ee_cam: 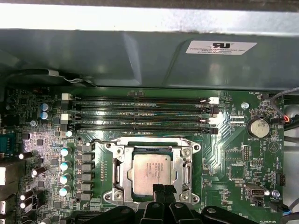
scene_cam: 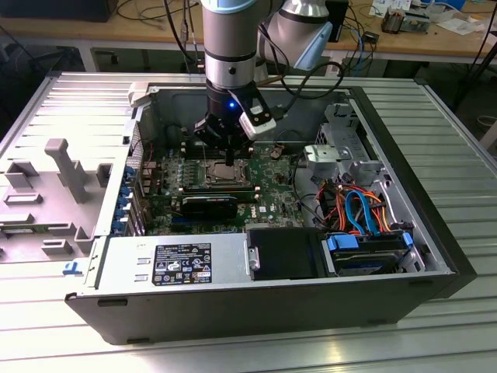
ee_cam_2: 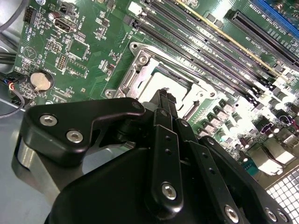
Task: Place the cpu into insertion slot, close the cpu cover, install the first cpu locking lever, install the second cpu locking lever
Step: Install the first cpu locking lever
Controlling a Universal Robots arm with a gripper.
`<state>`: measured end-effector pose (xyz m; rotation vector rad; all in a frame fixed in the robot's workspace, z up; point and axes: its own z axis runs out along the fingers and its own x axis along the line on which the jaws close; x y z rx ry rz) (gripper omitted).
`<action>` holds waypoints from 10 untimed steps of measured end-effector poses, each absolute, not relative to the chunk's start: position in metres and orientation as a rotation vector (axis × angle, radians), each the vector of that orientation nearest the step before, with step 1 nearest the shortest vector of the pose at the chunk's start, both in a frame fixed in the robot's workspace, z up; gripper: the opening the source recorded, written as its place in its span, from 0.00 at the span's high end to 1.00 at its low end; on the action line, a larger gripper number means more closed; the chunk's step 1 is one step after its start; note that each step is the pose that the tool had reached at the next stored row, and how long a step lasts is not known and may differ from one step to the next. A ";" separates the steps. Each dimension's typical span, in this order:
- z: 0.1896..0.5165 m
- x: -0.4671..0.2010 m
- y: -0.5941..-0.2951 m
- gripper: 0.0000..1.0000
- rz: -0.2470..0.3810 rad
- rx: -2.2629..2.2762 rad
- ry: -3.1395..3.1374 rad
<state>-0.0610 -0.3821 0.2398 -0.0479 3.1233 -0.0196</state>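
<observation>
I work in an electronics lab or repair workshop. An opened desktop computer case (scene_cam: 256,303) lies on its side on a ribbed metal table (scene_cam: 435,342) before me, its green motherboard (ee_cam: 233,158) exposed. Behind it runs a wooden workbench (scene_cam: 93,35) cluttered with loose cables (scene_cam: 365,35) and gear.

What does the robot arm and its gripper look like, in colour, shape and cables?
The arm is a silver-grey cylinder with pale blue joint caps and a black wrist showing a small blue light. A white box sits beside the wrist, and black cables trail behind. The gripper is matte black, with slim linkage fingers and silver screws.
</observation>
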 end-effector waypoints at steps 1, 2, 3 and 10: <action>0.240 -0.061 -0.382 0.89 -0.020 -0.049 3.123; 0.240 -0.061 -0.382 0.89 -0.020 -0.051 3.123; 0.240 -0.061 -0.382 0.89 -0.020 -0.052 3.123; 0.240 -0.061 -0.382 0.89 -0.019 -0.069 3.123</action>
